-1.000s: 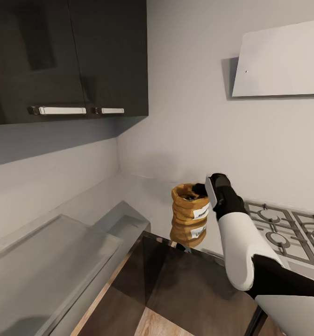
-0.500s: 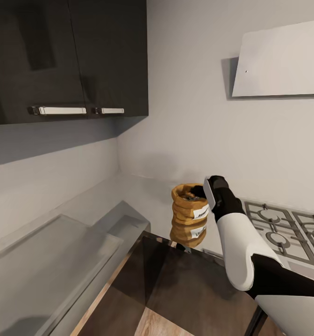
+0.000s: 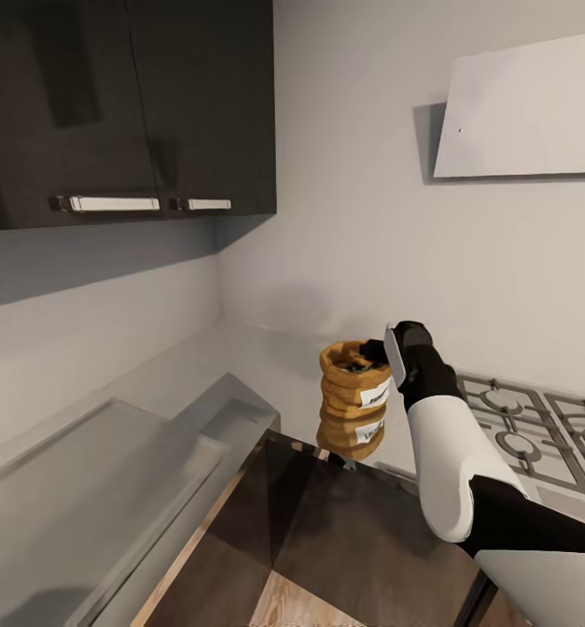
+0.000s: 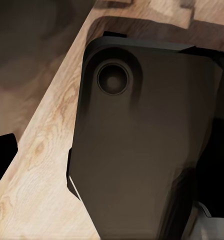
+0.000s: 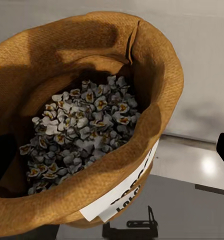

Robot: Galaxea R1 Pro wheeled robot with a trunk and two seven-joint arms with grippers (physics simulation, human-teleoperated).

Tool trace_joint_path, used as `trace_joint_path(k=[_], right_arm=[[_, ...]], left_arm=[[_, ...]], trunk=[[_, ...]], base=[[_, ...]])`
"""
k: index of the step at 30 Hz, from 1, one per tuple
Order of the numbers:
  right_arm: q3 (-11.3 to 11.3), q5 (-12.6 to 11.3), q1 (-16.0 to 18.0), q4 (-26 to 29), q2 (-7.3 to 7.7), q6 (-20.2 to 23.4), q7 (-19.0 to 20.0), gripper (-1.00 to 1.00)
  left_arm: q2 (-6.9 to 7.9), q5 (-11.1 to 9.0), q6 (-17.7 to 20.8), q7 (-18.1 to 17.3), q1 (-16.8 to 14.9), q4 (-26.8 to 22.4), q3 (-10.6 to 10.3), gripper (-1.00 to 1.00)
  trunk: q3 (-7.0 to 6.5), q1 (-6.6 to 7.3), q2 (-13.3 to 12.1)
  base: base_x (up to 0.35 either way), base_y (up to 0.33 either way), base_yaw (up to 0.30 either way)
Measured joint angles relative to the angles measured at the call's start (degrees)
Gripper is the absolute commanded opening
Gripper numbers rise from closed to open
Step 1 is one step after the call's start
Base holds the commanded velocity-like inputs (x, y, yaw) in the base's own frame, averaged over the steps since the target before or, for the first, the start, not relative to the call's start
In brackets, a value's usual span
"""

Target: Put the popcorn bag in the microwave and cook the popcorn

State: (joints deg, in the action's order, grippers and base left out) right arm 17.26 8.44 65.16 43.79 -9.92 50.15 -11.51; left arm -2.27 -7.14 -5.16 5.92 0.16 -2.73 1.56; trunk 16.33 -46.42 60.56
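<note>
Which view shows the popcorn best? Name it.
The right wrist view: it looks straight into the popcorn bag, so the popcorn shows piece by piece. In the head view it is a dark patch in the sack's mouth.

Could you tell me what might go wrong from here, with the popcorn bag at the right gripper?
1. The popcorn bag is open-topped and full of popcorn; tilting it could spill pieces.
2. The right gripper is still open around the rolled rim; once gripped there, the soft bag might slip or sag.
3. It sits on the glossy countertop, near the hob, and could snag.
</note>
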Motion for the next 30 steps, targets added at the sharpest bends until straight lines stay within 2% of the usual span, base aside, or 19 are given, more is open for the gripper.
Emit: trace_joint_path(k=[30], right_arm=[[0.08,0.03,0.0,0.01,0.0,0.58,-0.14,1.0]], left_arm=[[0.02,-0.01,0.0,0.0,0.0,0.0,0.0,1.0]], trunk=[[2.72,0.0,0.0]], base=[[0.0,0.0,0.0]])
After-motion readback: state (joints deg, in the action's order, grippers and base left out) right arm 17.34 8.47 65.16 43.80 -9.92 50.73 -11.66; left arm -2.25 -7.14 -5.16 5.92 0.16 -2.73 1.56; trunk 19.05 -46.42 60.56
